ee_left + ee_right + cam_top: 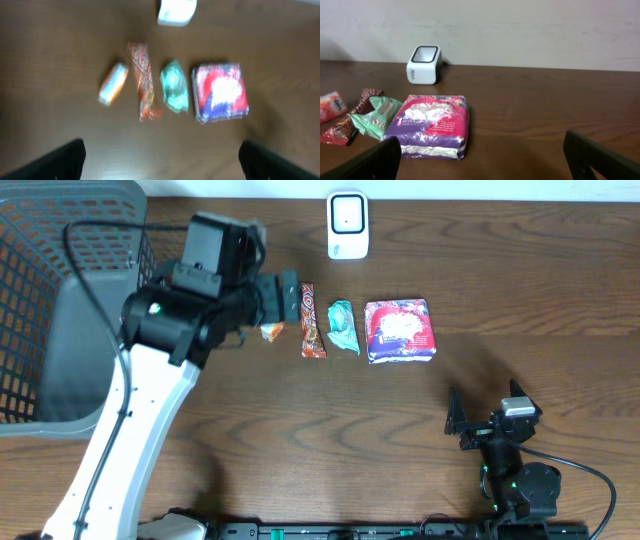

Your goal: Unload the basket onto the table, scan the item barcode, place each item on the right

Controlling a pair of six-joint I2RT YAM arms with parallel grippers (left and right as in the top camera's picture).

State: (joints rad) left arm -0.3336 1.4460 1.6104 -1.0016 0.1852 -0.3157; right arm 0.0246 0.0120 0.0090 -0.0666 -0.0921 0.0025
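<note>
The table under me is dark brown wood with visible grain and a soft sheen. The basket is grey plastic mesh, matt. The barcode scanner has a smooth white plastic shell with a darker glossy window. The purple packet is shiny printed plastic film, slightly puffed. The teal wrapper is crinkled film, the orange-red bar wrapper is glossy foil-like film, and the small orange packet looks glossy too. My left fingers and right fingers are matt black, and my left arm wears a smooth white shell.
</note>
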